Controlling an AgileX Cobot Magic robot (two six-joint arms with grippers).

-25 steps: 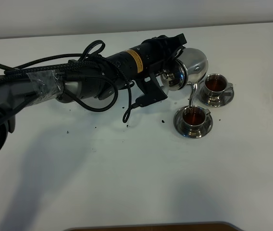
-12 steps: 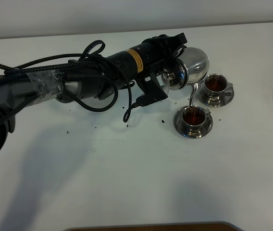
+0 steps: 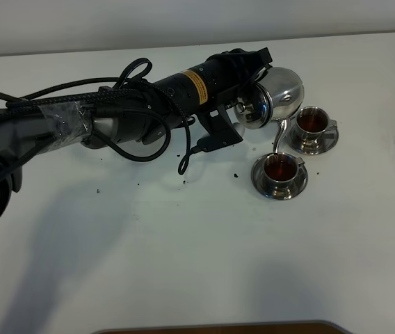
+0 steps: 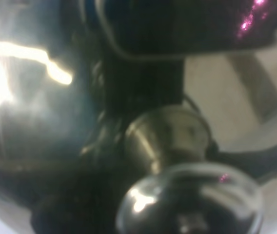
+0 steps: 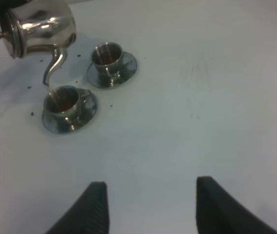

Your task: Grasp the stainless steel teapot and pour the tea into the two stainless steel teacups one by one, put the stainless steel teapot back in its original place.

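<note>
The stainless steel teapot (image 3: 279, 96) hangs tilted on its side in the air. Its spout points down over the near teacup (image 3: 279, 169), which holds dark tea on its saucer. The far teacup (image 3: 312, 123) also holds tea. My left gripper (image 3: 256, 64) is shut on the teapot's handle side. The left wrist view is filled by the teapot's lid and knob (image 4: 189, 197). The right wrist view shows the teapot (image 5: 43, 27), the near cup (image 5: 66, 101) and the far cup (image 5: 107, 56). My right gripper (image 5: 150, 209) is open and empty, well apart from the cups. The coaster is hidden by the arm.
The left arm and its cables (image 3: 128, 111) stretch across the table's left and middle. Dark specks (image 3: 183, 177) lie scattered on the white table (image 3: 183, 250). A brown edge (image 3: 218, 327) runs along the front.
The teapot has lifted slightly and its spout tip stands a little higher over the near cup. The cups have not moved.
</note>
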